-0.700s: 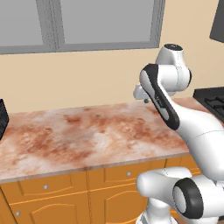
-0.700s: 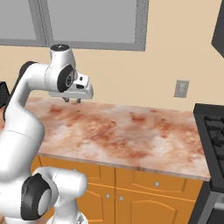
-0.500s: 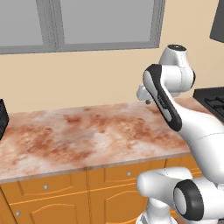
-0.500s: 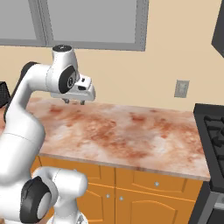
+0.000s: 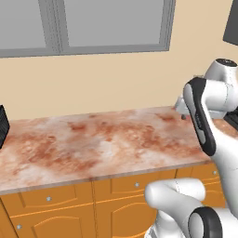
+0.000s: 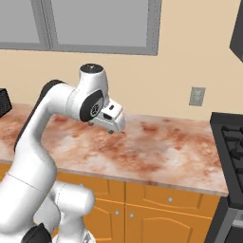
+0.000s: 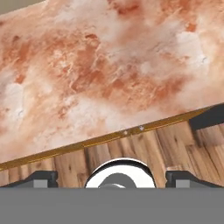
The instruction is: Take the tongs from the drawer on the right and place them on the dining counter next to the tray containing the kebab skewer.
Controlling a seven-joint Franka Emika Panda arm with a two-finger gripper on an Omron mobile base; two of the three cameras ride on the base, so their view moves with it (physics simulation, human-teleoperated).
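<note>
My gripper [image 6: 101, 128] hangs open over the long marbled wall worktop [image 6: 161, 152], its jaws wide apart with nothing between them. In the left base view the gripper [image 5: 182, 109] is partly hidden behind my own arm. The hand view shows both fingertips [image 7: 42, 177] far apart, above the worktop's front edge [image 7: 109, 136] and the wooden floor. Shut orange drawer fronts with small silver knobs [image 6: 169, 199] [image 5: 136, 184] run under the worktop. The tongs, the dining counter, the tray and the kebab skewer are out of view.
A black stove [image 6: 230, 142] stands at the worktop's right end. A wall outlet [image 6: 197, 96] sits on the beige wall behind it. A dark object [image 5: 3, 125] is at the far left of the worktop. Arched cabinet doors [image 6: 156, 228] are below the drawers.
My arm has swung to the right and slightly lower over the worktop. The gripper stays open. The base and the scene have not shifted.
</note>
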